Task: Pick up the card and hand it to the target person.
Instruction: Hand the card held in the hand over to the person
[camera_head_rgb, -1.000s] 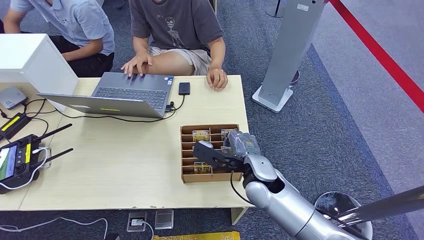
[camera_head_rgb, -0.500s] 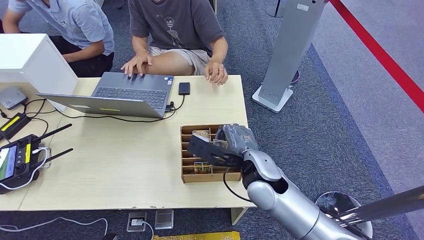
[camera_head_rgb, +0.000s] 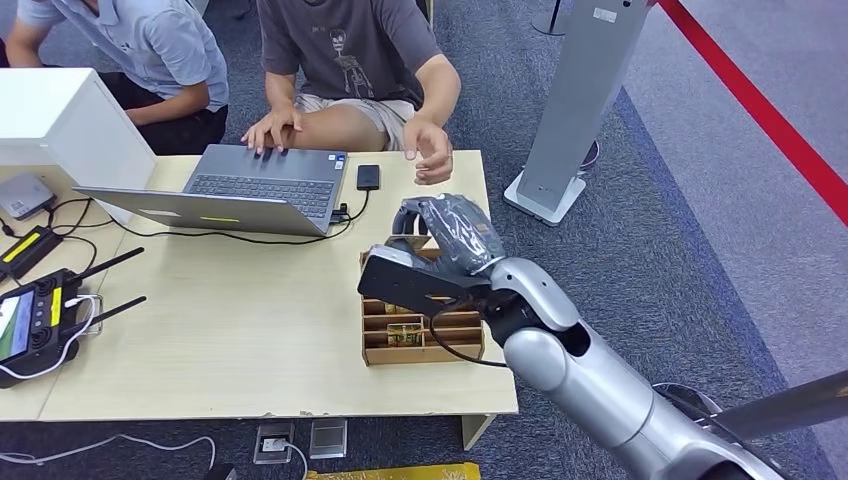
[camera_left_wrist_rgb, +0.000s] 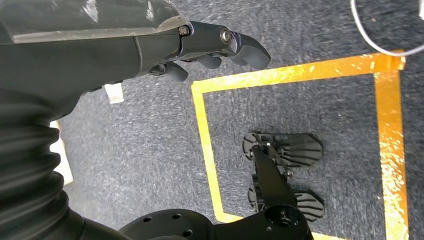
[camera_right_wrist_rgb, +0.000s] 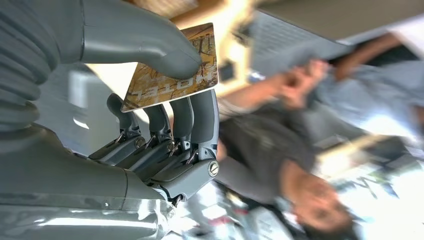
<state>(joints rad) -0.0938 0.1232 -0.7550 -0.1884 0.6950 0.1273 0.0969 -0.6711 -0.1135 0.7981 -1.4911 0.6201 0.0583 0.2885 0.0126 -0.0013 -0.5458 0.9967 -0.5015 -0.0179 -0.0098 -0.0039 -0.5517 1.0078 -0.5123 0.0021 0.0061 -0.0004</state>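
1. Card (camera_right_wrist_rgb: 172, 67): pinched between the thumb and the dark fingers (camera_right_wrist_rgb: 192, 115) of the right robot hand (camera_head_rgb: 440, 245). Printed brown-gold face visible in the right wrist view. It is clear of the tray (camera_head_rgb: 375, 352).
2. Change over the last second: the right robot hand was low over the tray compartments; it has risen and moved forward, away from the robot, toward the far bench (camera_head_rgb: 250, 330) edge. Lift-out appears done; the carry toward the person has begun.
3. Tray: wooden, slotted, near the bench's right front corner. At least one more card (camera_head_rgb: 404, 331) sits in a near slot.
4. Person in dark shirt (camera_head_rgb: 345, 45) sits at the far side. Their hand (camera_head_rgb: 428, 150), flat on the bench a second ago, is now raised off it, just beyond the right robot hand. Judgement: probably reaching to receive.
5. Gap between card and person's hand not yet closed. Next: extend further, hold grip until taken.
6. Left robot hand (camera_left_wrist_rgb: 210, 47): hangs by the floor, fingers loosely curled, holding nothing.
7. Also on bench: laptop (camera_head_rgb: 255, 185), small black box cabled to it.
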